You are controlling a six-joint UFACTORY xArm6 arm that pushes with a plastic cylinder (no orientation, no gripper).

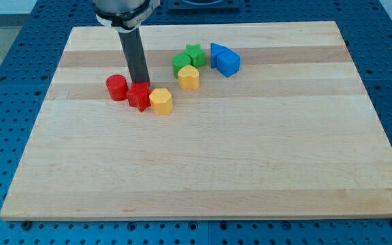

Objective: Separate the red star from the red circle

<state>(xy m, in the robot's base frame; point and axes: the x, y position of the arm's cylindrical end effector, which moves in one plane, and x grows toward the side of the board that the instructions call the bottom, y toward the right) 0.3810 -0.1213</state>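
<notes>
The red circle (116, 87) sits at the board's upper left. The red star (139, 96) lies just to its right, a small gap between them. A yellow hexagon (160, 101) touches the star's right side. My tip (140, 84) stands right at the star's top edge, between the star and the view's top, slightly right of the circle. The star's top hides the rod's lower end.
A cluster sits toward the view's top centre: a green circle (181, 64), a green star (194, 54), a yellow heart-like block (189, 77), a blue triangle (218, 52) and a blue block (228, 63). The wooden board (203, 170) ends at blue perforated table edges.
</notes>
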